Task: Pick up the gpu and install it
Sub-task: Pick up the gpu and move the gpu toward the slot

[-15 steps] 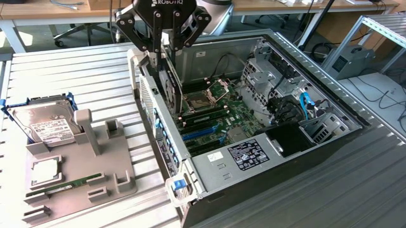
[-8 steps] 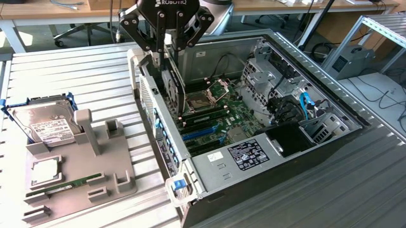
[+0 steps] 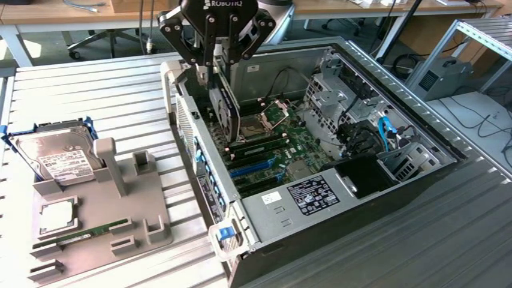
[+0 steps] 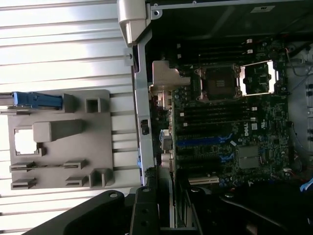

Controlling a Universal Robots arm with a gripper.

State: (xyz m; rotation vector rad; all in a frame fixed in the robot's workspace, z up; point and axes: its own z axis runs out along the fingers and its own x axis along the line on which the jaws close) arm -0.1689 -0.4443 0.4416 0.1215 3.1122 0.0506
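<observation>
Ribbed metal table (image 3: 96, 102), open computer case (image 3: 186, 125), jaws clamped on upright gpu (image 3: 227, 111), its lower edge hard to make out

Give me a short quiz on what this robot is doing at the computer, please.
1. True or false: the fingers hold the gpu.
2. Where is the gpu? A) on the floor B) upright in the open computer case C) in a person's hand
3. Which silver part with a white label rests on the grey holder?
Key: 1 true; 2 B; 3 the hard drive.
</observation>
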